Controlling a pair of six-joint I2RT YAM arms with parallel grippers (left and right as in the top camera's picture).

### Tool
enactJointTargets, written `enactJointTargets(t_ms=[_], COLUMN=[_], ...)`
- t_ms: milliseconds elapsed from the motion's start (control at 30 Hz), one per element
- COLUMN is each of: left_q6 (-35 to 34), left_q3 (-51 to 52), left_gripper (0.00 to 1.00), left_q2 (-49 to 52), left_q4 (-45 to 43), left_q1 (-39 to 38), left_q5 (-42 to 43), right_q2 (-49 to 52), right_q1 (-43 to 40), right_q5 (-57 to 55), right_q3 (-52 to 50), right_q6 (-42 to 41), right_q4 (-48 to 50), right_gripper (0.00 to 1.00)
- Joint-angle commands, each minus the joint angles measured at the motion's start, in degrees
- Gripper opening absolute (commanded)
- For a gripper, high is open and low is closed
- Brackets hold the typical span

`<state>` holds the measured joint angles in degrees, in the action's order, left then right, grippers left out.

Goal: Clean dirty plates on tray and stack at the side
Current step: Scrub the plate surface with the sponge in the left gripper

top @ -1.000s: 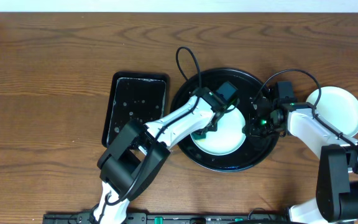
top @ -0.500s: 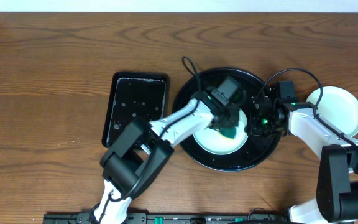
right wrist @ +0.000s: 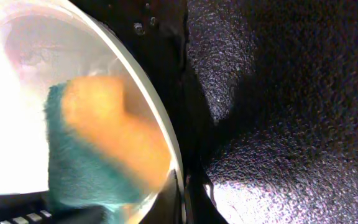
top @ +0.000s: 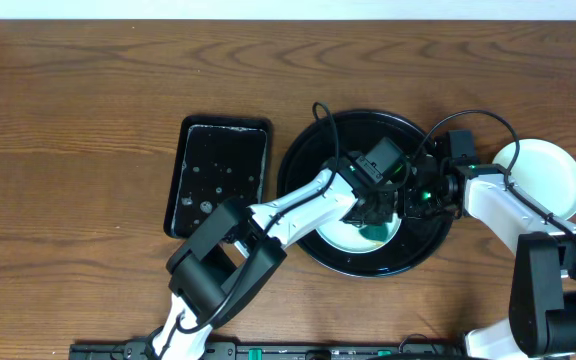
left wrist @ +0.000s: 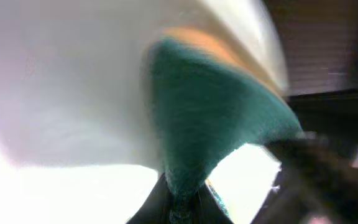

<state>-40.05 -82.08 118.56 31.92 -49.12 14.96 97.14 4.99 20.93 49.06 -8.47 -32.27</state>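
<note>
A pale plate (top: 340,237) lies in the round black tray (top: 340,130). My left gripper (top: 373,216) is shut on a green-and-orange sponge (top: 377,231) and presses it on the plate's right part. In the left wrist view the sponge (left wrist: 210,124) fills the middle, pinched by the fingers (left wrist: 184,202), over the pale plate (left wrist: 67,93). My right gripper (top: 405,198) is shut on the plate's right rim. In the right wrist view the jaws (right wrist: 182,186) clamp the rim, with the sponge (right wrist: 98,143) on the plate (right wrist: 17,99) and the tray (right wrist: 278,93) beside it.
A pale plate (top: 546,178) sits on the wooden table right of the tray, beside my right arm. A smaller rectangular black tray (top: 218,175) with droplets lies left of the round tray.
My left gripper has swept the sponge across the plate from its left part to its right part, close to the right gripper. The right gripper has held still on the rim.
</note>
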Motion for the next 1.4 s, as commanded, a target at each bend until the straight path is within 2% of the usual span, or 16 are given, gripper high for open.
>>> enactJointTargets(t_ms=[0, 200, 367, 600, 833, 933, 1033, 1167, 1267, 1367], left_q6=[0.37, 0.72, 5.75, 8.81, 8.74, 8.76, 8.74, 7.85, 4.46, 3.78], left_q3=[2.12, 0.57, 0.42, -0.24, -3.19, -4.81, -5.31, -4.2, -3.02, -2.38], left_gripper=[0.08, 0.08, 0.07, 0.07, 0.07, 0.07, 0.07, 0.07, 0.07, 0.07], left_q2=[2.03, 1.99, 1.99, 1.97, 1.4, 0.15, -0.5, -0.15, 0.66, 1.86], left_q4=[6.29, 14.99, 15.58, 15.17, 15.17, 15.1, 12.33, 6.8, 3.54, 2.21], left_q1=[2.25, 3.43, 3.41, 3.32, 1.51, 0.09, -0.55, -0.57, -0.57, -0.57], left_q5=[-15.47, -37.2, -46.56, -53.66, -53.44, -46.29, -30.25, -13.92, -8.28, -6.49], right_q2=[0.98, 0.98, 0.98, 0.98, 0.98, 0.98, 0.98, 0.98, 0.98, 0.98], right_q1=[-0.42, -0.42, -0.42, -0.42, -0.42, -0.42, -0.42, -0.42, -0.42, -0.42], right_q5=[-3.08, -3.08, -3.1, -3.1, -3.08, -3.13, -3.1, -3.13, -3.1, -3.13], right_q3=[-0.13, -0.13, -0.13, -0.15, -0.13, -0.13, -0.13, -0.13, -0.13, -0.13], right_q6=[0.61, 0.61, 0.61, 0.61, 0.61, 0.61, 0.61, 0.61, 0.61, 0.61], right_q4=[-0.26, -0.28, -0.28, -0.31, -0.55, -0.94, -0.9, -0.92, -0.92, -0.9], right_gripper=[0.01, 0.01, 0.01, 0.01, 0.01, 0.01, 0.01, 0.01, 0.01, 0.01])
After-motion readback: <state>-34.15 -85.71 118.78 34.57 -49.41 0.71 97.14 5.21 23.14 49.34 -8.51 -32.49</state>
